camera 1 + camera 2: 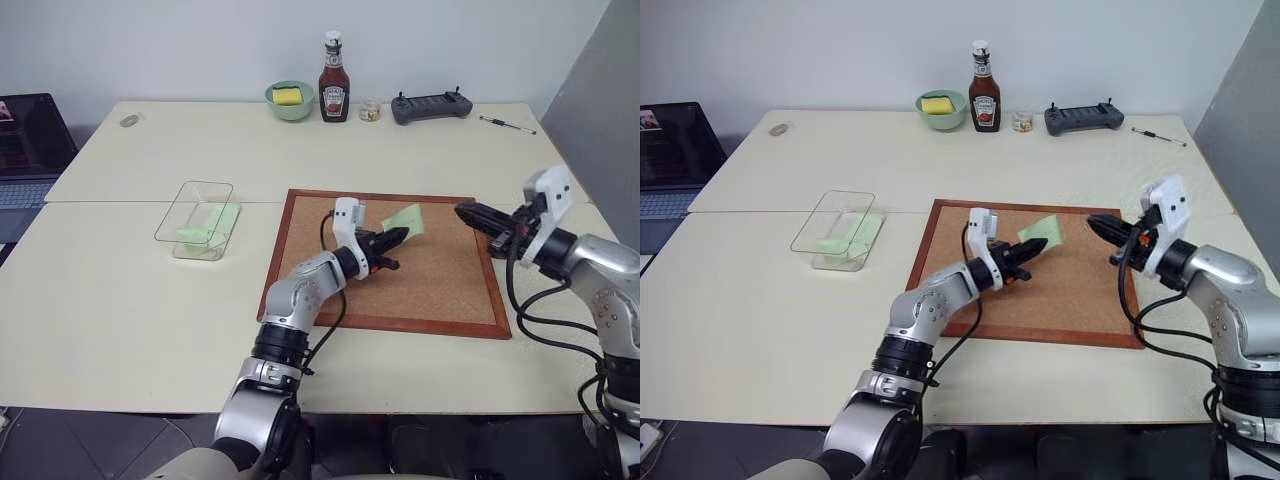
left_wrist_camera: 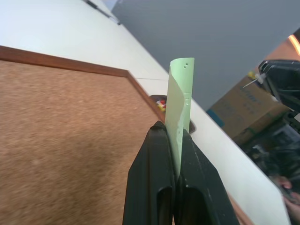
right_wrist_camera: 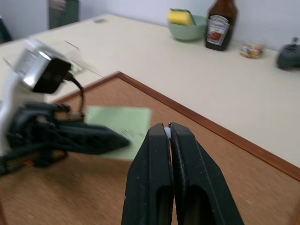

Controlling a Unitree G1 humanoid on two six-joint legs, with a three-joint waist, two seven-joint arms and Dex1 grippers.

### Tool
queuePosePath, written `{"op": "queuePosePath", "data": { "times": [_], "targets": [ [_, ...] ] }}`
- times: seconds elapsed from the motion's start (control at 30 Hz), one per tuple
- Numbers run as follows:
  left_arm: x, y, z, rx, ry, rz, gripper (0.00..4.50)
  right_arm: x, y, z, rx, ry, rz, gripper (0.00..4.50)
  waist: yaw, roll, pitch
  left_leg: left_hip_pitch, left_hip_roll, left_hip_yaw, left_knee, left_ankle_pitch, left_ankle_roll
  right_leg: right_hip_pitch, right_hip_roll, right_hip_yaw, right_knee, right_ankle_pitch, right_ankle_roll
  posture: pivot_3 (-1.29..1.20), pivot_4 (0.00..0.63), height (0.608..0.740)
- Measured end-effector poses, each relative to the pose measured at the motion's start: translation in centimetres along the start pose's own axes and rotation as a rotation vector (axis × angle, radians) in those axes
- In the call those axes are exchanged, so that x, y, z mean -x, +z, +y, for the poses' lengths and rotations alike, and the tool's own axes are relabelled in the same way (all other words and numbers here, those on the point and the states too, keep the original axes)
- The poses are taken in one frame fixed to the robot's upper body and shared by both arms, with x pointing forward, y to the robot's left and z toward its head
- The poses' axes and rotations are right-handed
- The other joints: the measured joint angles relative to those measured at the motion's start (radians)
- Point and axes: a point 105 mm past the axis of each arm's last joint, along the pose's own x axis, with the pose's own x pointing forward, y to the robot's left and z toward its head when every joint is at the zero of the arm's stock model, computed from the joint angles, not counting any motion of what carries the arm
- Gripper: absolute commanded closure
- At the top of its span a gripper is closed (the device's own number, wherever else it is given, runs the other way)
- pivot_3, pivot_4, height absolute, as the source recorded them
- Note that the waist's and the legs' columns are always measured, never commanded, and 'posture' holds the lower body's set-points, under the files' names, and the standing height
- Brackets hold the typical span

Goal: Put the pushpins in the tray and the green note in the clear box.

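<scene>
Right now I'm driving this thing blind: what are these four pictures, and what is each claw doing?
Two pictures come from the robot's head, looking down over its arms; the other two sit on the wrists, looking along each claw. The left claw is shut on the green note, lifted over the corkboard. The right claw is shut; something small and white peeks between its tips, too small to name. The clear box waits left of the board, green paper already inside. At the back: a bowl, ketchup bottle, controller.

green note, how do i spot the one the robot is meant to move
Find the corkboard on the table. Over its far half, the left claw is shut on the green note, holding it up. The other green slips lie in the clear box.
</scene>
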Motion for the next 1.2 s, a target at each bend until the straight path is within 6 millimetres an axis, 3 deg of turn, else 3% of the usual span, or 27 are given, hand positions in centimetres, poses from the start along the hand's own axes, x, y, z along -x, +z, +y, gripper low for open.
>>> {"op": "queuePosePath", "data": {
  "times": [0.13,0.37,0.53,0.93,1.2],
  "targets": [
    [0.9,0.1,1.3,-0.023,0.052,-0.005,4.49,1.3,-2.7,-3.3,0.109,-0.169,0.11,4.5,-0.001,0.0,0.0,0.0,0.0,0.0,0.0,0.0,0.0,0.0,0.0,0.0,0.0,0.0,0.0,0.0,0.15,0.74],
    [1.0,0.4,1.4,-0.038,0.058,-0.014,4.49,1.7,-6.8,-5.6,0.218,-0.293,0.266,4.5,0.0,0.0,0.0,0.0,0.0,0.0,0.001,0.001,-0.001,0.0,0.0,0.0,0.001,0.0,0.0,0.0,0.15,0.74],
    [0.9,0.4,1.4,-0.042,0.066,-0.018,4.49,1.6,-7.8,-7.4,0.289,-0.373,0.322,4.5,-0.001,0.0,0.0,0.0,0.0,0.001,0.001,0.001,-0.002,0.0,0.0,0.001,0.001,0.0,0.0,0.0,0.15,0.74],
    [1.0,0.6,1.4,-0.048,0.07,-0.026,4.5,1.6,-8.9,-8.2,0.284,-0.421,0.352,1.97,-0.001,0.0,0.0,0.0,0.0,0.001,0.001,0.001,-0.003,0.0,0.0,0.001,0.001,0.0,0.0,0.0,0.15,0.74],
    [1.0,0.7,1.5,-0.054,0.075,-0.029,4.5,1.9,-7.6,-8.7,0.253,-0.447,0.291,0.29,-0.001,0.0,0.0,0.0,0.0,0.001,0.001,0.001,-0.003,0.0,0.0,0.001,0.001,0.0,0.0,0.0,0.15,0.74]
  ]
}}
